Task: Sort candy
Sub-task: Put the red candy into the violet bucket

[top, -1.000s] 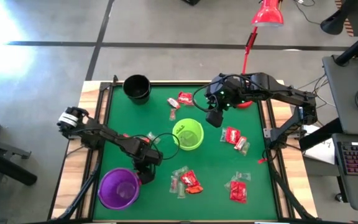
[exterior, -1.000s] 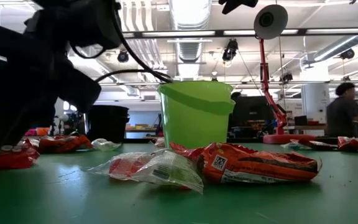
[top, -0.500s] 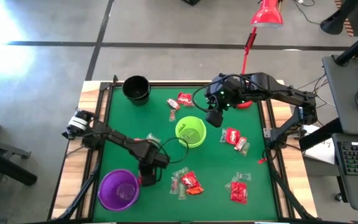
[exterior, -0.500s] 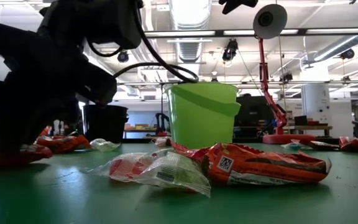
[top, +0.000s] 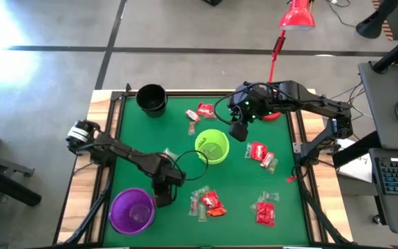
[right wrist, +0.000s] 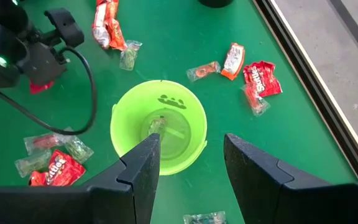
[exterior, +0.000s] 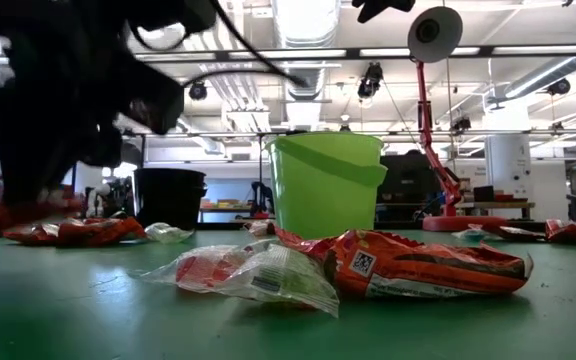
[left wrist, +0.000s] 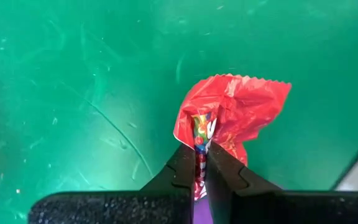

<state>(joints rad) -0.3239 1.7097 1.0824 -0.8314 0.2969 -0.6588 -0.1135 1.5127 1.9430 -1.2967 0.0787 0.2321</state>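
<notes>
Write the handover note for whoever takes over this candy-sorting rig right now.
Left gripper: shut on a red candy, just beside the purple cup.
Right gripper: open, empty, above the green cup.
Done: one pale-wrapped piece lies in the green cup; the purple cup looks empty.
Left: drop the held red candy, then sort the loose pieces: a cluster near the purple cup, a group at the table's front right, some right of the green cup, some near the black cup.
</notes>
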